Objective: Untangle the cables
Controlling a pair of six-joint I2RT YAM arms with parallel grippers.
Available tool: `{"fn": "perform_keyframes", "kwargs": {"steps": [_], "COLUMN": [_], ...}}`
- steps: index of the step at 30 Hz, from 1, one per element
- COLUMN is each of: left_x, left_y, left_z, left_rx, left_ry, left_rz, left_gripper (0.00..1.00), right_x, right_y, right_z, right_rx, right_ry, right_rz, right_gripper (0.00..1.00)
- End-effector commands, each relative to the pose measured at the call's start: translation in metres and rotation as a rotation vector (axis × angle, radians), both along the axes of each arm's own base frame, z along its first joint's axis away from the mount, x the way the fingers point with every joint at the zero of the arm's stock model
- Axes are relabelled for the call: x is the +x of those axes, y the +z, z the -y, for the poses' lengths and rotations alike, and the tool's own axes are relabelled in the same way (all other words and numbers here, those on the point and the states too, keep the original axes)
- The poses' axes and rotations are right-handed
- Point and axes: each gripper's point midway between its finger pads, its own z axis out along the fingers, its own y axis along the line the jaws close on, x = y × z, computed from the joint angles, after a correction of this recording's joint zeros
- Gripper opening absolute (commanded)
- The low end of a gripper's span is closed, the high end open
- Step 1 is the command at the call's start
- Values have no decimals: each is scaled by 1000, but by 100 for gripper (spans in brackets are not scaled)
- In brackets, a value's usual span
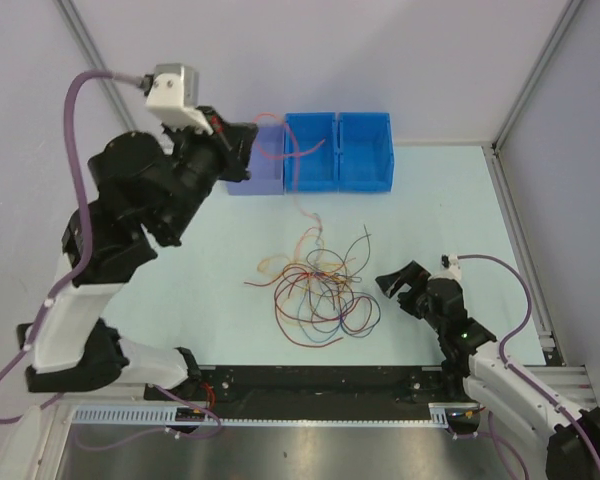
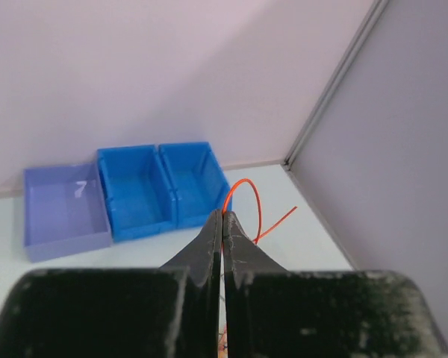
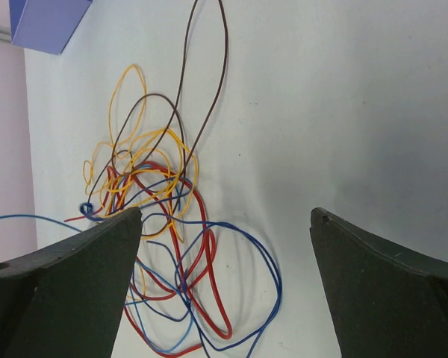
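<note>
We see the cables (image 1: 318,290) lying in a loose knot of red, blue, yellow and dark loops at the middle of the table (image 1: 450,200). One orange-red strand (image 2: 244,195) leads out of the heap towards 12 o'clock and arches in front of the lilac bin and the left blue bin. The left gripper (image 2: 222,222) is at 11 o'clock from the knot, up beside the lilac bin (image 1: 263,175). It is clenched on that strand, its fingertips pressed together with the wire coming out at their tip. At 3 o'clock from the knot, the right gripper (image 1: 408,288) faces the heap. Its jaws are spread wide and hold nothing, and it stands near the outermost blue loop.
</note>
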Motion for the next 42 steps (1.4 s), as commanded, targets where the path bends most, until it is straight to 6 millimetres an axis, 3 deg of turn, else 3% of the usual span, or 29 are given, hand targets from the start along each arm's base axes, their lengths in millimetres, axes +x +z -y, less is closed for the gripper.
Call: {"fn": "perform_keyframes", "kwargs": {"steps": [1, 3, 4, 6, 7, 9, 10, 13, 14, 15, 17, 18, 21, 23, 29, 37, 42], "left_x": [10, 2, 2, -10, -14, -27, -32, -41, -41, -41, -40, -38, -33, -31, -18, -14, -13], "left_y": [-76, -101, -144, -174, -215, -237, -264, -281, -278, -276, -270, -266, -251, -235, -203, -179, -177], "left_z": [5, 2, 8, 10, 12, 14, 12, 5, 7, 6, 5, 6, 7, 8, -20, -27, -27], "left_rx": [158, 144, 207, 181, 236, 208, 237, 210, 189, 183, 174, 174, 170, 153, 83, 2, -7], "left_ry": [33, 15, 5, -43, -58, -114, -118, -129, -137, -143, -147, -147, -144, -148, -42, -47, -57], "left_rz": [-70, -124, -187, -256, -318, -370, -410, -436, -423, -410, -386, -370, -337, -309, -277, -244, -241], "left_gripper": [0, 0, 0, 0, 0, 0, 0, 0, 0, 0, 0, 0, 0, 0, 0, 0, 0], "right_x": [4, 4, 3, 4, -1, -2, -5, -14, -15, -20, -24, -32, -31, -28, -19, 1, 9], "right_y": [12, 15, 18, 28, 35, 58, 66, 98, 96, 113, 114, 127, 131, 144, 174, 154, 140], "right_z": [-2, -3, -7, -13, -22, -35, -43, -69, -77, -90, -104, -118, -135, -147, -176, -201, -213], "right_rx": [15, 12, 18, 2, 9, -21, -20, -30, -37, -28, -51, -46, -62, -44, -42, -168, -191], "right_ry": [11, 24, 52, 98, 169, 268, 325, 501, 542, 599, 661, 711, 737, 749, 805, 826, 824], "right_rz": [58, 72, 83, 121, 142, 219, 240, 329, 318, 358, 366, 401, 425, 440, 533, 533, 513], "right_gripper": [100, 100, 100, 100, 100, 100, 100, 100, 100, 100, 99, 98, 98, 97, 95, 90, 86]}}
